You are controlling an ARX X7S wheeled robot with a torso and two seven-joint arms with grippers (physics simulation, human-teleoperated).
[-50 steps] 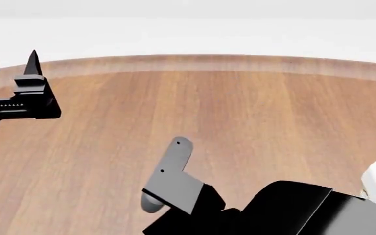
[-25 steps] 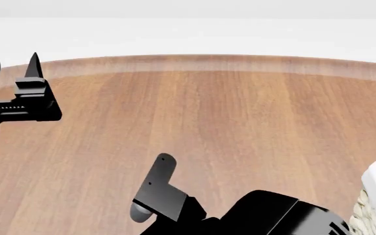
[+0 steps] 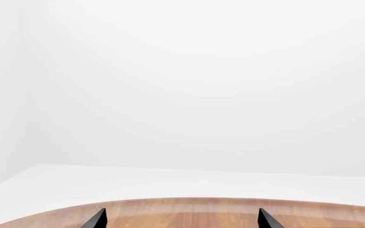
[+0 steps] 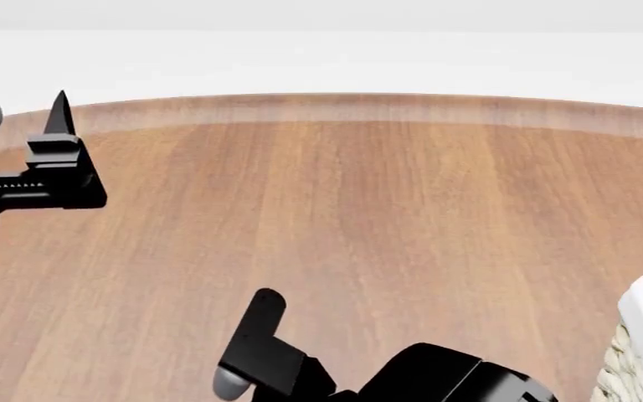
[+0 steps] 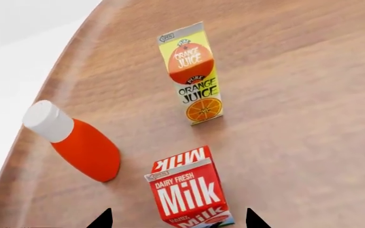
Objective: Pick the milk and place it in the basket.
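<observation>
On the wooden desk (image 5: 309,95), the right claw (image 5: 177,219), spread open, is hovering over the milk (image 5: 189,192), risking toppling it if one tip clips its top.

The left gripper (image 4: 59,126) hung raised with its jaws apart; the right gripper (image 5: 176,219) pointed downward, seemingly open.
</observation>
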